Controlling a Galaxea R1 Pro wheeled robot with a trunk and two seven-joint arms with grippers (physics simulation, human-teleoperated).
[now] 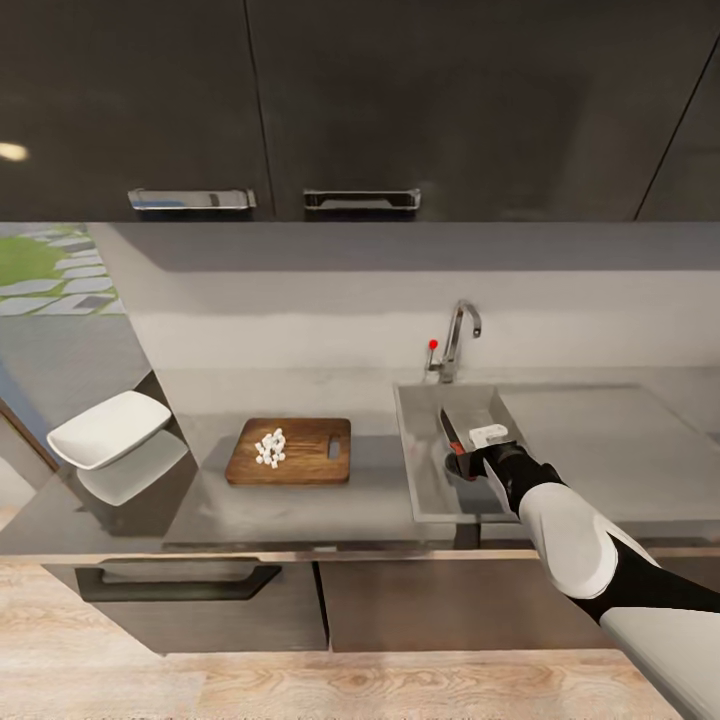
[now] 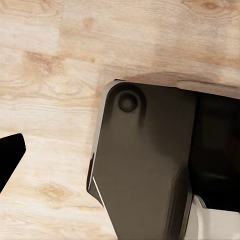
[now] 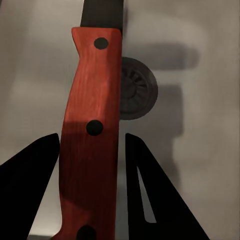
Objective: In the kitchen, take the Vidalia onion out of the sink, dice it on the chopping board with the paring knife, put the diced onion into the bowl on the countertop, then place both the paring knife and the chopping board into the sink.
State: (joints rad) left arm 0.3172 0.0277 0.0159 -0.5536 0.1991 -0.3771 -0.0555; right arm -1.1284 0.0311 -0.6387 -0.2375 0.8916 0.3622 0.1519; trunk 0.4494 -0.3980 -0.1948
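Right tool (image 1: pixel 468 450) clenched on paring knife (image 1: pixel 449 430) above sink (image 1: pixel 425 480); a drop from height risks bouncing out.

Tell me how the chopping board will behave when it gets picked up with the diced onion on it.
The chopping board looks like a stiff wooden slab, so it probably won't flex. It lies flat on the countertop, so gripping an edge may be awkward. The loose diced onion would likely slide off if tilted.
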